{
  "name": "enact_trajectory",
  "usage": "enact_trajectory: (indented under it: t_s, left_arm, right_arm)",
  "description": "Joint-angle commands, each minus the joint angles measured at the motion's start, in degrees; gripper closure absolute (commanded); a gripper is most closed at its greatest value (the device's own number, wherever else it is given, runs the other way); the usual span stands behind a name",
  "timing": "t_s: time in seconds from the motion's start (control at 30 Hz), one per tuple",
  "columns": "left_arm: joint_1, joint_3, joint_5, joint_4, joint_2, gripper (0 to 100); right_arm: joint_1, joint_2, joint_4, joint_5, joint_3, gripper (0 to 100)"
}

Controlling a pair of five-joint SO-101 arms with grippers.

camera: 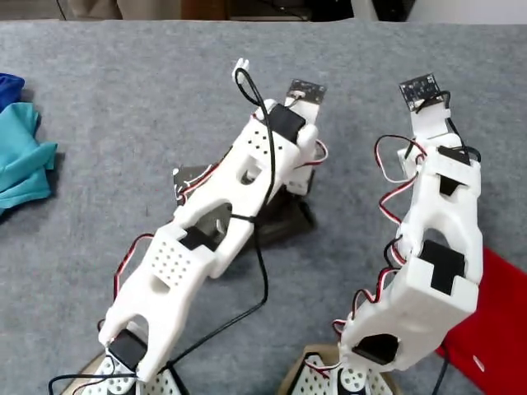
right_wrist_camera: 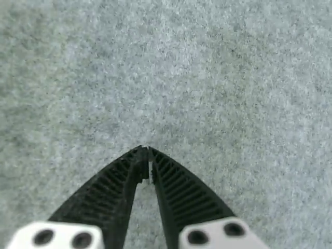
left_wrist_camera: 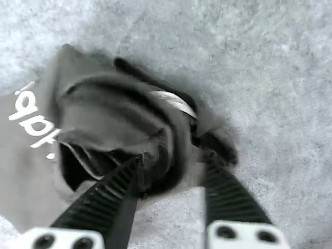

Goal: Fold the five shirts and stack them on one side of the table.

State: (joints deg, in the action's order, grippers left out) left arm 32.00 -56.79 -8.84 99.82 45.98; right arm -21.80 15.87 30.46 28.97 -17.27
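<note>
A dark grey shirt [camera: 284, 218] lies crumpled in the middle of the table, partly hidden under the left arm. In the left wrist view my left gripper [left_wrist_camera: 174, 158] is half open above a thick bunched fold of this dark grey shirt [left_wrist_camera: 109, 124] near its collar, with its white print off to one side. My right gripper [right_wrist_camera: 149, 155] is shut and holds nothing, hanging just above bare grey cloth. A teal shirt [camera: 23, 160] and a blue shirt [camera: 8, 86] lie together at the table's left edge. A red shirt [camera: 494, 329] lies at the near right, beside the right arm.
The grey felt table cover [camera: 123, 99] is bare across the far side and between the two arms. Both arm bases stand at the near edge.
</note>
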Motion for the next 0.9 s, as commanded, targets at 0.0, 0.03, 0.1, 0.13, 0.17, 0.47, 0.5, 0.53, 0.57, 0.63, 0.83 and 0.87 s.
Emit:
enact_trajectory:
  t_s: [0.0,0.03,0.1,0.13,0.17,0.47,0.5,0.53,0.57,0.63,0.83,0.87]
  left_arm:
    - [-4.57,-3.96,-1.76,0.88,-1.8,79]
    - [-6.68,-4.66,-1.76,0.88,-2.59,79]
    - [-12.13,-5.89,-1.76,0.88,-4.53,80]
    - [-15.03,-6.24,-1.76,0.88,-5.58,81]
    - [-18.11,-6.24,-1.76,0.88,-6.55,82]
    - [-36.84,4.48,-1.49,0.88,-8.4,98]
    - [-38.33,5.63,-1.49,0.88,-8.4,98]
    - [-39.47,6.68,-1.49,0.88,-8.4,98]
    - [-40.35,7.56,-1.58,0.88,-8.4,98]
    - [-41.14,9.67,-1.58,0.79,-8.31,98]
    - [-44.31,10.9,-1.67,0.35,-7.96,98]
    - [-45.36,11.25,-1.67,0.09,-7.78,98]
  right_arm:
    - [0.48,-0.22,-0.79,0.53,2.68,99.0]
    - [0.57,-0.22,-0.79,0.53,2.68,99.0]
    - [0.75,-0.31,-0.62,0.53,2.59,99.0]
    - [0.84,-0.31,0.0,0.53,2.68,99.0]
    - [1.19,-0.4,1.23,0.53,3.03,99.0]
    - [14.29,-7.87,22.07,5.19,10.51,99.1]
    - [16.31,-8.84,24.35,5.89,11.47,99.1]
    - [18.42,-9.8,26.64,6.33,12.53,99.1]
    - [20.44,-10.77,29.27,6.77,13.76,99.1]
    - [24.66,-11.82,34.2,7.47,16.57,99.1]
    - [38.9,-10.68,46.68,8.18,27.38,99.0]
    - [41.19,-9.63,48.09,8.09,29.32,99.0]
